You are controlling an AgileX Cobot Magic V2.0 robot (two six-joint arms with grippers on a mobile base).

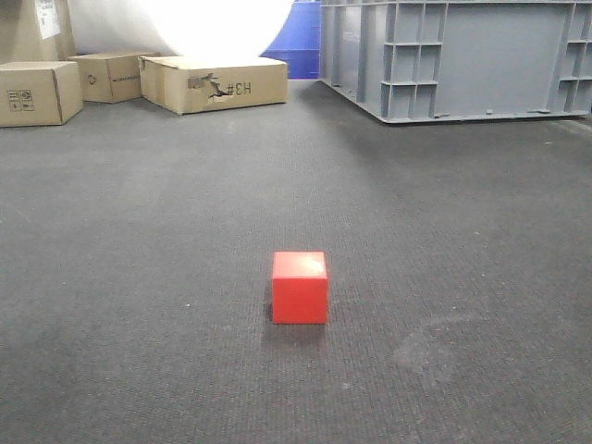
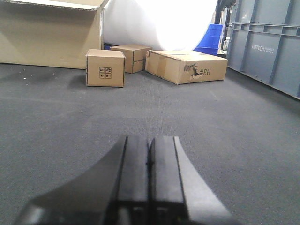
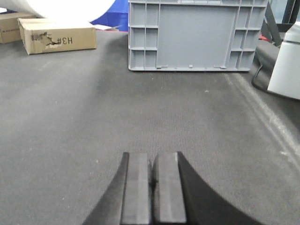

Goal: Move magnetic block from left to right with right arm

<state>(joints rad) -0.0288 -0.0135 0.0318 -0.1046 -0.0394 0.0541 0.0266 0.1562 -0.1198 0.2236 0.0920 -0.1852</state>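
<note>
Grey crate (image 1: 462, 55) far right, cardboard boxes (image 1: 217, 83) far left, both well apart from the working area. Red magnetic block (image 1: 300, 288) alone on dark carpet (image 1: 139, 277), near centre, untouched. Right gripper (image 3: 152, 192) clenched on nothing, held well above bare carpet; block absent from its view, probably off to its left. Left gripper (image 2: 149, 178) likewise pressed together, parked. Pick not yet started.
</note>
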